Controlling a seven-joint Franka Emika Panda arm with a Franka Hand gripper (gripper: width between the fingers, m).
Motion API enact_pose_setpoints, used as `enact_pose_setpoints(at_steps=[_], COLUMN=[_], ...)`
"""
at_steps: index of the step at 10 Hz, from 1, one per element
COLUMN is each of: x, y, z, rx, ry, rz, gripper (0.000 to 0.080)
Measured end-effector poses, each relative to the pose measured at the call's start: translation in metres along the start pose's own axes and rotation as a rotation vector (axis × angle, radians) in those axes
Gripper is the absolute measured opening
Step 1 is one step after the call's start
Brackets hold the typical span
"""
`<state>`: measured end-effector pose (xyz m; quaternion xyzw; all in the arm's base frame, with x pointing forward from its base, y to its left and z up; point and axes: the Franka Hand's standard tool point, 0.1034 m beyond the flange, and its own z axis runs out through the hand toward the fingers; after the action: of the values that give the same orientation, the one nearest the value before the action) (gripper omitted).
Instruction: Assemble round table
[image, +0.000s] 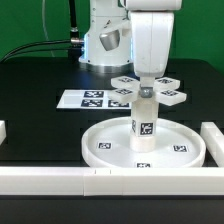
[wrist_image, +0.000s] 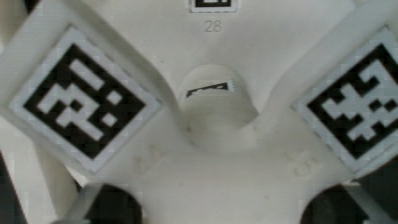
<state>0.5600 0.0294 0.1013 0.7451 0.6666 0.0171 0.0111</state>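
- One white robot arm (image: 152, 40) reaches down over the middle of the black table (image: 40, 80) in the exterior view.
- Its jaws grasp the cross-shaped four-arm piece (image: 147, 90), which sits level on top of the short cylinder leg (image: 142, 122); whether the jaws are fully clenched on it or only closed around it is hard to tell, since the arm body hides them.
- The leg stands upright at the centre of the large rimmed round disc (image: 115, 146), a black-and-white tag on its side facing the camera.
- The disc lies flat on the table, close to the white border blocks (image: 60, 180) along the near edge and another block (image: 216, 140) at the exterior view's right.
- The marker board (image: 90, 99) lies flat on the table behind the disc, toward the exterior view's left.
- From the wrist view, two tagged arms of the cross piece (wrist_image: 80, 92) fill the frame, spreading either side of a white rounded centre.
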Motion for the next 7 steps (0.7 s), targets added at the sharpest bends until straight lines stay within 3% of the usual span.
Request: enact_pose_setpoints(at_steps=[1, 6, 7], x=[-0.0008, -0.0061, -0.0065], y=[0.0001, -0.0011, 0.0000], z=[0.0000, 0.0006, 0.0005], rx=[0.000, 0.026, 0.022], ry=[0.000, 0.032, 0.034], rz=[0.005, 0.633, 0.659], gripper=[0.0440, 0.0442, 0.0442])
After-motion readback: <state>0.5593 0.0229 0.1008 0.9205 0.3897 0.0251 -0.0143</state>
